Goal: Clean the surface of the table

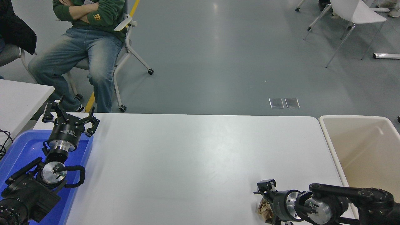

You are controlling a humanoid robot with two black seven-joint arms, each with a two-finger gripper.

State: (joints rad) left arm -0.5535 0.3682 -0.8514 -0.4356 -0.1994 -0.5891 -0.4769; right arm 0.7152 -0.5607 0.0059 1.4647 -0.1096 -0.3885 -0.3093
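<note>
The table surface (187,156) is a wide white top. A crumpled brown paper ball (264,208) lies on it near the front right corner, mostly hidden by my right gripper (264,203). That gripper lies low over the table and points left. It is open, with one finger (265,185) above the ball and the other at the picture's bottom edge, so the ball sits between them. My left gripper (70,117) is open and empty, parked at the lower left over a blue tray.
The blue tray (18,150) lies on the table's left end. A beige tub (359,147) stands against the table's right edge. A smaller white tabletop corner (22,97) is at the left. A seated person (81,47) is beyond the far left edge.
</note>
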